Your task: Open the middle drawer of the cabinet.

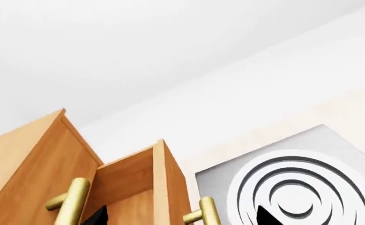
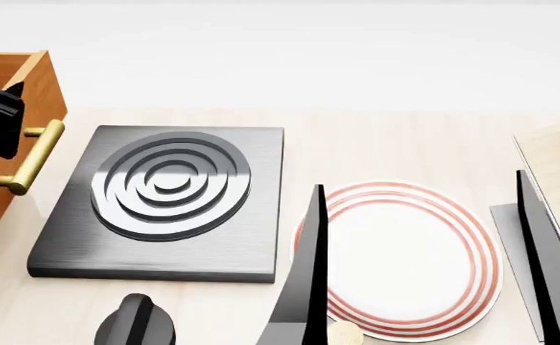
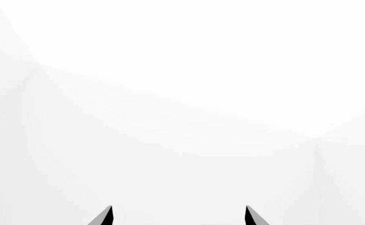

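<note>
Beside the grey stove plate (image 2: 164, 198), on its far-left side in the head view, stands the cabinet (image 2: 16, 93), orange-brown wood cut off by the frame edge. One drawer juts out toward the stove plate, its brass handle (image 2: 26, 157) hanging just off the plate's left rim. Whether this is the middle drawer (image 1: 148, 187) cannot be told from the head view; the left wrist view shows it pulled forward of a neighbouring drawer front (image 1: 26, 173), open-topped, each front carrying a brass bar. The left hand (image 1: 182, 219) has its two dark fingertips spread wide, one over the drawer's inside and one (image 1: 266, 216) over the stove plate's rings, with the drawer's handle (image 1: 204, 213) between them and nothing clamped. The right hand (image 3: 178, 216) is also spread wide and empty, facing blank white. To the stove plate's right lies a white plate (image 2: 405, 259) with red rings on the pale table (image 2: 385, 144), and a dark knob (image 2: 136, 323) sits near the stove plate's front edge.
</note>
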